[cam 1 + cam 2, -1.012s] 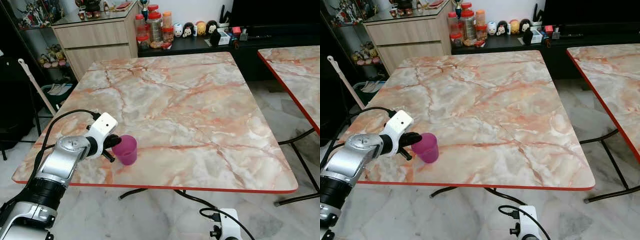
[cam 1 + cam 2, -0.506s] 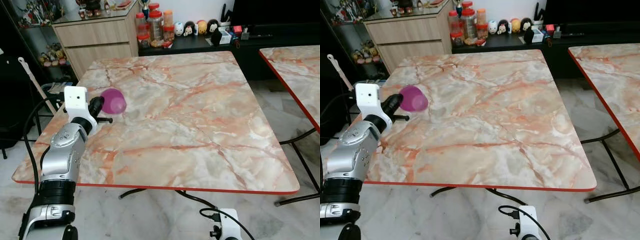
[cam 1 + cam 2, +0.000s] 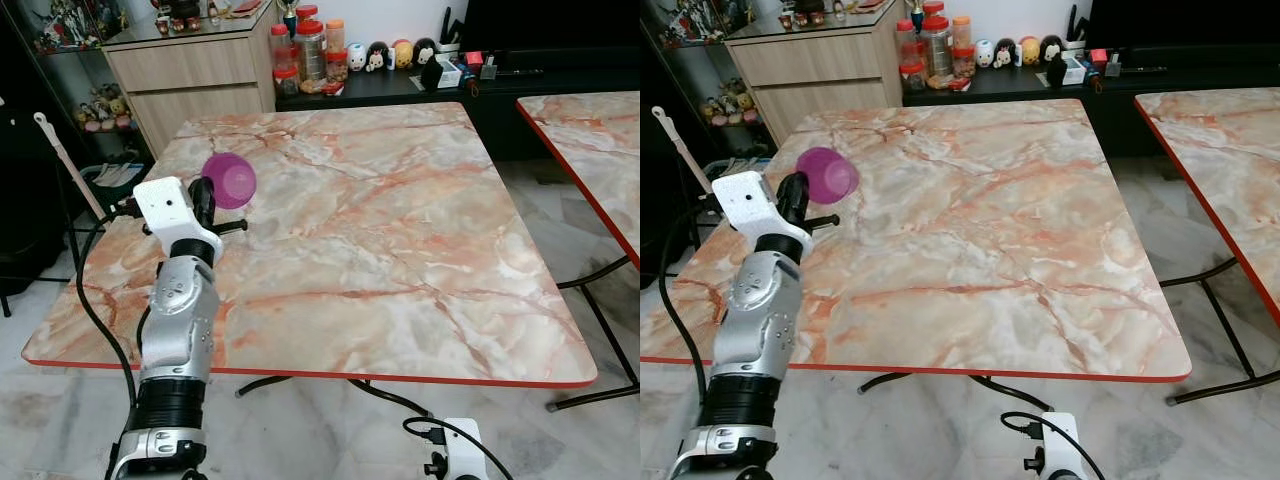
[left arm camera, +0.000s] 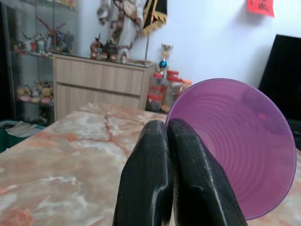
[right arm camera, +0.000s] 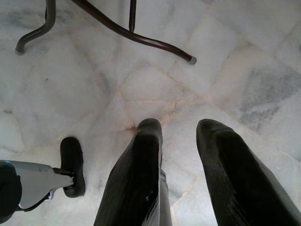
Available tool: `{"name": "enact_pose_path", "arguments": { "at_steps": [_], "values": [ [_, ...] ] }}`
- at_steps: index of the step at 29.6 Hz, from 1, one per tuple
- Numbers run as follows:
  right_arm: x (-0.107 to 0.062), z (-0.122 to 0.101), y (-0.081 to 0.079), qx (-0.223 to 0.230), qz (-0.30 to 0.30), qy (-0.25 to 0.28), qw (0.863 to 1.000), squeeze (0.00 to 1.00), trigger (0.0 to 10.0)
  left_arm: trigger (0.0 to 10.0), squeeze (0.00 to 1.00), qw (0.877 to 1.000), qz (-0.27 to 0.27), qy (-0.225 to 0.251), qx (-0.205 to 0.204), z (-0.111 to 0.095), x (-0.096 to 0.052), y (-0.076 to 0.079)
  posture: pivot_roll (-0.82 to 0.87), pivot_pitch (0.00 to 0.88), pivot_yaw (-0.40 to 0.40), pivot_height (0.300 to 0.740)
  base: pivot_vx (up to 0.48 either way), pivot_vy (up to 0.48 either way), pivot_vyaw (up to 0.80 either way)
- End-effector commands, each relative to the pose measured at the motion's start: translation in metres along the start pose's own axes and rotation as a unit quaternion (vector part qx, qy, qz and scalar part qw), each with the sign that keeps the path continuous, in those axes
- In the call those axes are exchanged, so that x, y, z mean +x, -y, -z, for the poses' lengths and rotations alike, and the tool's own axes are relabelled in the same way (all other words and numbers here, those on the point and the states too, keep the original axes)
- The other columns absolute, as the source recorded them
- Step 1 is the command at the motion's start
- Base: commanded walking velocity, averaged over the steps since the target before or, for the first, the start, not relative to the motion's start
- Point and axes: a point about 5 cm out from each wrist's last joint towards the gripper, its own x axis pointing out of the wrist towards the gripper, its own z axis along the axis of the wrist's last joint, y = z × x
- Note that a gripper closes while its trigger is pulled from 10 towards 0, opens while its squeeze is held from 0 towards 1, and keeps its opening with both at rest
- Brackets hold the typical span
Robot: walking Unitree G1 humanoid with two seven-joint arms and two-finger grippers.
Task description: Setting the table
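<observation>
The cup (image 3: 229, 181) is pinched by the left gripper (image 3: 203, 196) jaws — held at 10 o'clock over the table (image 3: 400, 240). The right gripper (image 5: 181, 136) jaws are spread.

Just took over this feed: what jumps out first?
A purple cup, pinched by its rim in the left gripper and tipped on its side, is held above the marble table's left part. The right gripper hangs open over the floor tiles.
</observation>
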Motion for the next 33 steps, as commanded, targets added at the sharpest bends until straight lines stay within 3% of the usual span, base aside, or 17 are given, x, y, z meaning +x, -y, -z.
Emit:
{"name": "enact_pose_path", "arguments": {
  "at_steps": [1, 8, 9, 11, 33],
  "values": [
    [0.000, -0.002, -0.003, 0.002, -0.004, 0.004, 1.000, 0.00, 10.0, 10.0, 0.00, 1.000, -0.011, 0.021, 0.006, -0.007, 0.004, -0.001, -0.01, 0.000, 0.077, 0.740, 0.000, -0.292, 0.00],
    [0.000, -0.002, -0.003, 0.002, -0.004, 0.004, 1.000, 0.00, 10.0, 10.0, 0.00, 0.999, -0.014, 0.028, 0.009, -0.008, 0.004, -0.001, -0.01, 0.000, 0.077, 0.740, 0.000, -0.292, 0.00],
    [0.000, -0.002, -0.005, 0.005, -0.010, 0.002, 1.000, 0.00, 10.0, 10.0, 0.00, 0.999, -0.023, 0.029, 0.022, -0.011, 0.007, -0.012, 0.00, 0.000, 0.076, 0.740, 0.000, -0.319, -0.69],
    [0.000, -0.002, -0.006, 0.004, -0.012, 0.004, 1.000, 0.00, 10.0, 10.0, 0.00, 0.999, -0.028, 0.028, 0.030, -0.012, 0.007, -0.017, 0.00, 0.000, 0.077, 0.740, 0.000, -0.322, -0.37],
    [0.001, -0.007, -0.007, 0.012, -0.012, 0.011, 1.000, 0.00, 10.0, 10.0, 0.00, 0.998, -0.031, 0.013, 0.053, -0.008, 0.009, -0.018, 0.00, 0.000, 0.070, 0.740, 0.000, -0.314, 0.00]
  ]
}}
